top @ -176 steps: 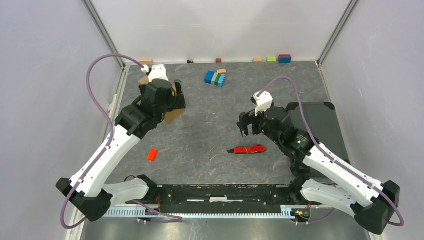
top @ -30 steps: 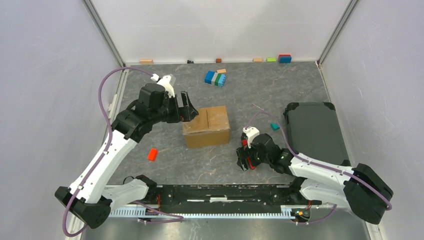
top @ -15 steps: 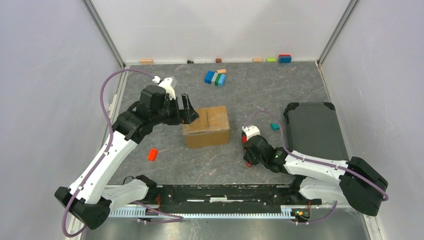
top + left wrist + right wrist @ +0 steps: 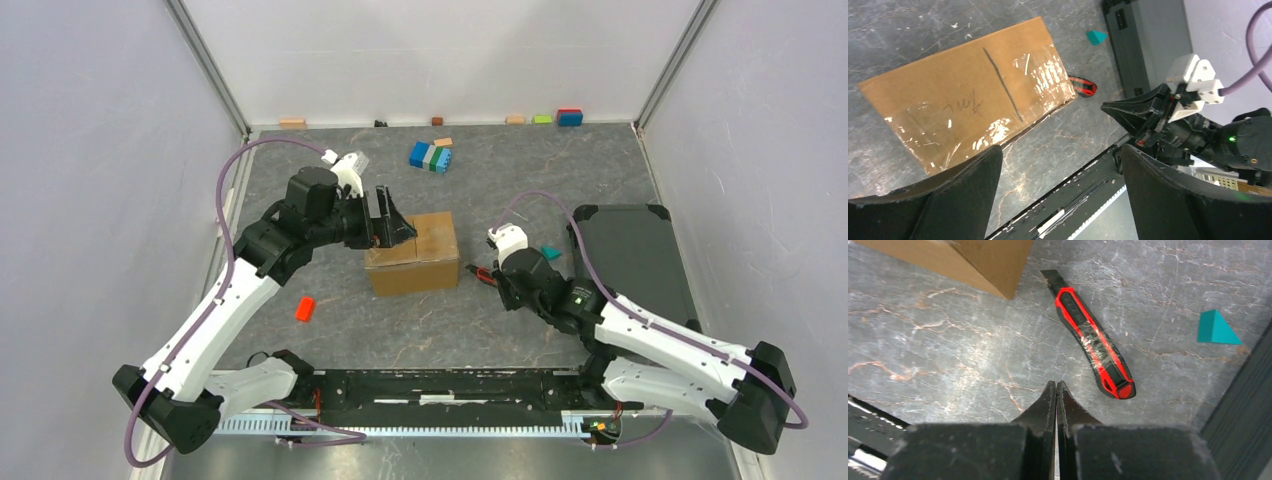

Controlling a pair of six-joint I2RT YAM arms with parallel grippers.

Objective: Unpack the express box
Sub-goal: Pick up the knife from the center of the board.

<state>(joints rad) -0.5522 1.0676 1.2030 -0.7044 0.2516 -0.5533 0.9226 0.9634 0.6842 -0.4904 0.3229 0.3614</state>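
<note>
The express box (image 4: 413, 252) is a brown carton, taped shut, standing mid-table; it also shows in the left wrist view (image 4: 968, 95). My left gripper (image 4: 397, 225) hangs over its left top edge, jaws wide open (image 4: 1060, 160) and empty. A red and black utility knife (image 4: 1093, 342) lies flat on the table by the box's right front corner (image 4: 478, 272). My right gripper (image 4: 1056, 385) is shut on nothing, its tips just short of the knife's butt end and a little to its left, right of the box (image 4: 495, 283).
A flat black tray (image 4: 628, 260) lies at the right, with a teal wedge (image 4: 550, 253) beside it. A red block (image 4: 306, 308) sits front left, a blue-green block cluster (image 4: 431, 156) behind the box, and small blocks line the back wall (image 4: 569, 117).
The right gripper has shut with nothing in it and swung from the front of the table up towards the box's right side. The left gripper edged right over the box.
</note>
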